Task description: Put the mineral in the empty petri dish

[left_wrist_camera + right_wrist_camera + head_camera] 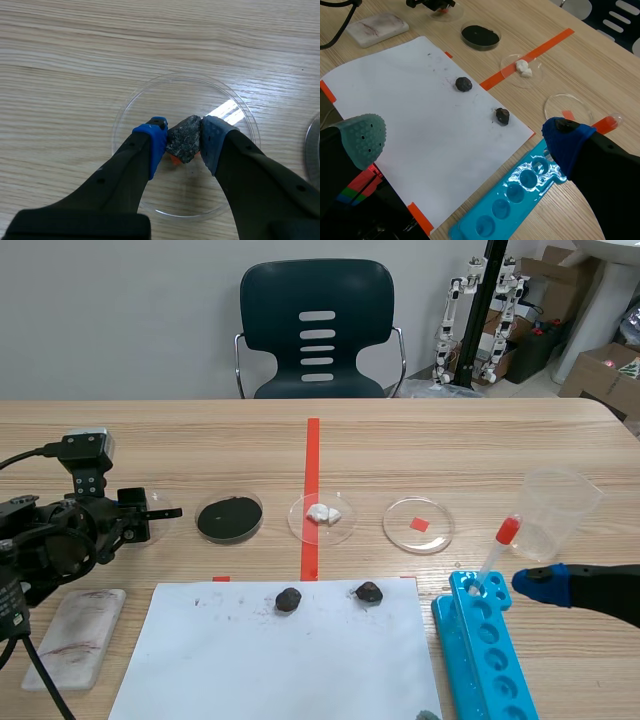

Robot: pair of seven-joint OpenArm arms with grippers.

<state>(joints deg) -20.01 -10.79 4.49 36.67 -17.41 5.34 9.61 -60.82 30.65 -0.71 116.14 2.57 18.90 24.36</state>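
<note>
The left pincer (184, 136) is clenched on the mineral (183, 141), a dark rough stone pinched between its blue pads (157, 136) over the middle of the clear dish (145, 100) on the counter (60, 60); whether the stone touches the dish floor I cannot tell. If let go while above the floor it could bounce or roll over the low rim; the light dish could also skid if a pad catches its wall while opening. The right pincer (464, 139) hangs released, well apart, by the blue rack (520, 195); no threat there.
</note>
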